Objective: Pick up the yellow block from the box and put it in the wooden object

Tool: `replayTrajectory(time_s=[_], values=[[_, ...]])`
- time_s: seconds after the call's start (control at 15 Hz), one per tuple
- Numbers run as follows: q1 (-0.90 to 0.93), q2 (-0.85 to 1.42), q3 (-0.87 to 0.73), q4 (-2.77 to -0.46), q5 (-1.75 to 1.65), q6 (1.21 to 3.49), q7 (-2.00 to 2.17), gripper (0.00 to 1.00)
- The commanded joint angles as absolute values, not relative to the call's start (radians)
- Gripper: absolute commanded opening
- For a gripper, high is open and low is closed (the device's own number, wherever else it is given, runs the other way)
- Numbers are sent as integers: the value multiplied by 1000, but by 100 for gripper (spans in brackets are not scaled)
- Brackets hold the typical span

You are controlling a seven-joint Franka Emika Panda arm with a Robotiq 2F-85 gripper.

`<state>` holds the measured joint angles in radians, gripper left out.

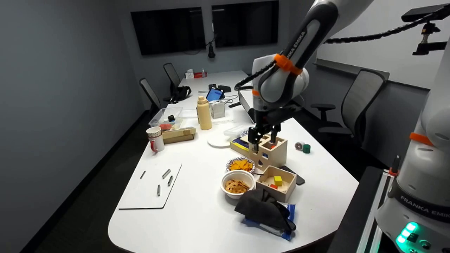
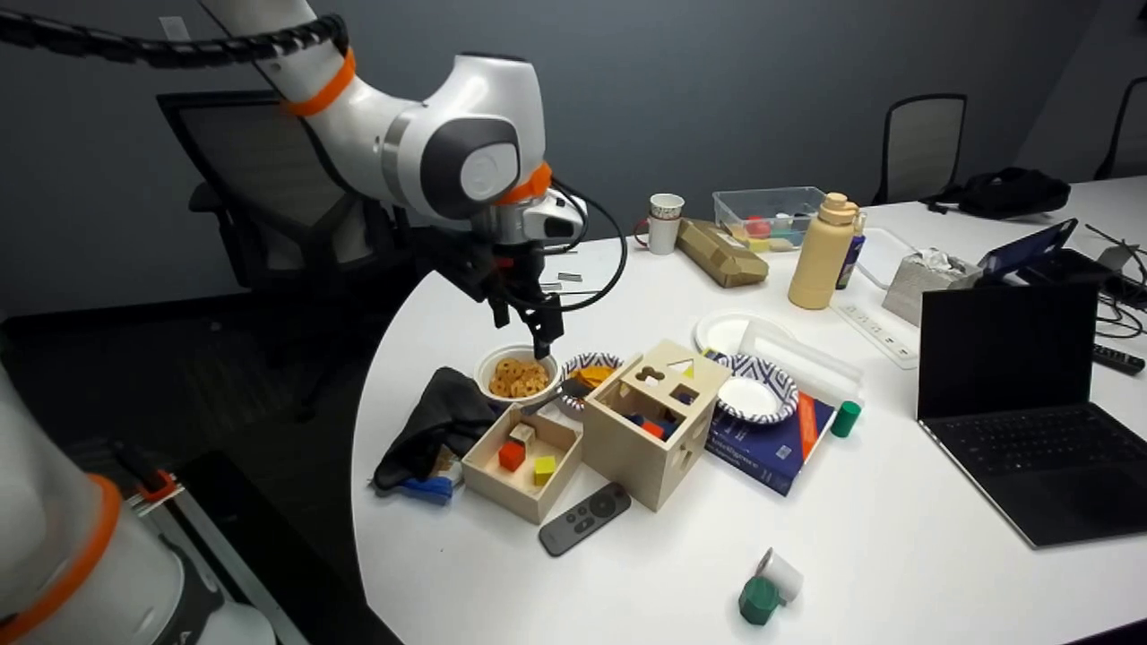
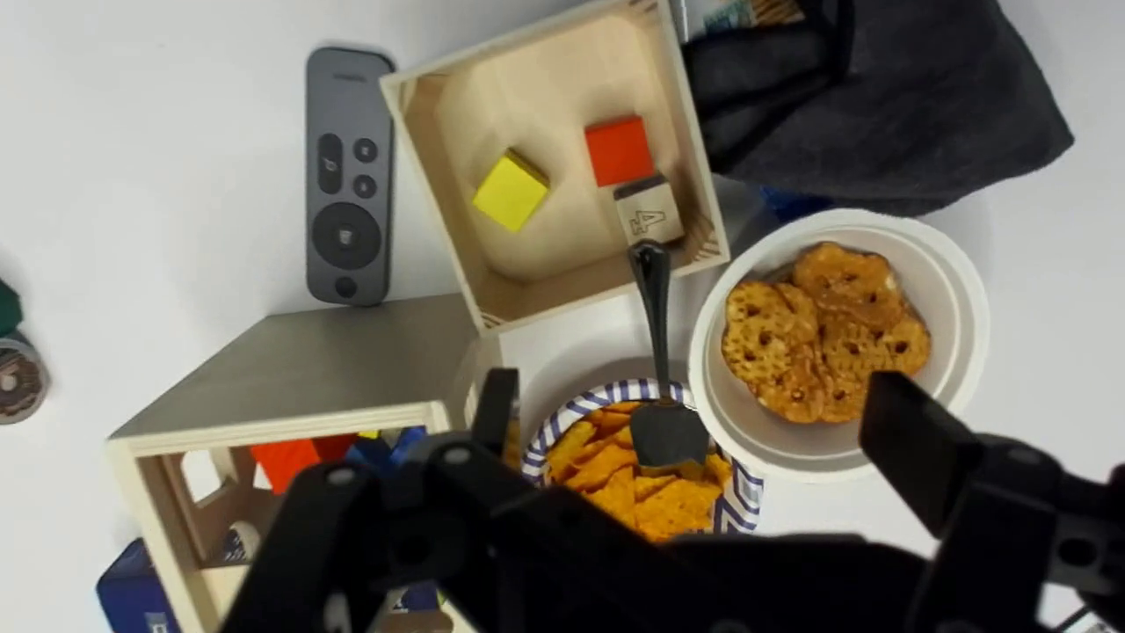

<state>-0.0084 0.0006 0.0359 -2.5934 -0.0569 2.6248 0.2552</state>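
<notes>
Hanging above the bench (image 1: 211, 218), the pincer (image 1: 264, 141) is seen in an exterior view, and the yellow block (image 1: 277, 180) lies inside the box (image 1: 289, 189). In an exterior view, the wooden object (image 2: 625, 457) stands just beside this box. In the wrist view, the fingers (image 3: 914, 457) are spread widely; a red block (image 3: 619, 151) lies near the yellow one.

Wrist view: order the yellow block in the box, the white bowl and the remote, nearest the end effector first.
1. White bowl, right of picture centre.
2. Yellow block, inside the box, left of the bowl.
3. Remote, left of the box.
</notes>
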Motion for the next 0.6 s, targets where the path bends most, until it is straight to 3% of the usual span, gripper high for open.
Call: replayTrajectory(time_s=[0.0, 0.53], values=[[26, 114, 34, -2600, -79, 2744, 419, 100], [151, 221, -83, -2644, -234, 2788, 891, 100]])
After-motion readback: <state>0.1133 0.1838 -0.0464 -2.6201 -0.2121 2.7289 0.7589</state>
